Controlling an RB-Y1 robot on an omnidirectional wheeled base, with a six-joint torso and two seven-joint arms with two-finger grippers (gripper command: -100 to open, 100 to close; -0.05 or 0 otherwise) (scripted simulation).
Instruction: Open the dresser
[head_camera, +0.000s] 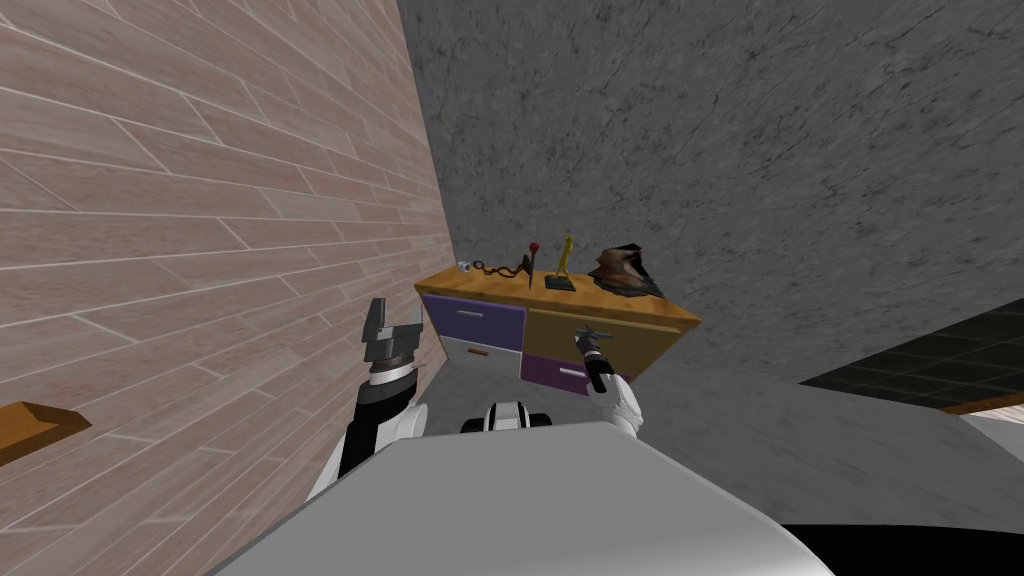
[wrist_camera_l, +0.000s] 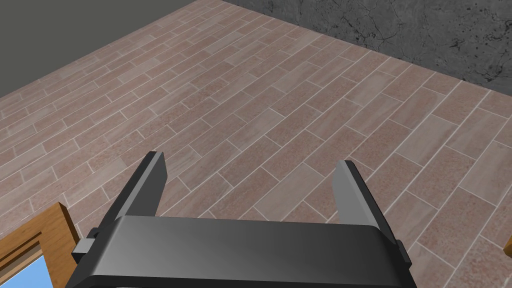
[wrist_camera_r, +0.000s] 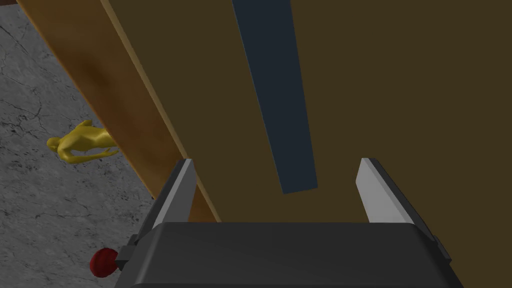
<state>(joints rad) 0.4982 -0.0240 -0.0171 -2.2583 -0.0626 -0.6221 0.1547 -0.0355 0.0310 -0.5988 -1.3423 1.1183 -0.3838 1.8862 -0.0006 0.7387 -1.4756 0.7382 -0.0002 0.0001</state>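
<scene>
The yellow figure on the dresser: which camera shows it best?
Head view: the yellow figure stands whole on the dresser top. The right wrist view catches part of it past the dresser's edge; the left wrist faces elsewhere.

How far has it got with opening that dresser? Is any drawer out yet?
Done: the right gripper is at the dresser's brown drawer front. In hand: its open fingers stand either side of the dark handle, not yet closed on it. Left: gripping and pulling, since every drawer looks shut. The left gripper hangs open beside the tiled wall.
</scene>
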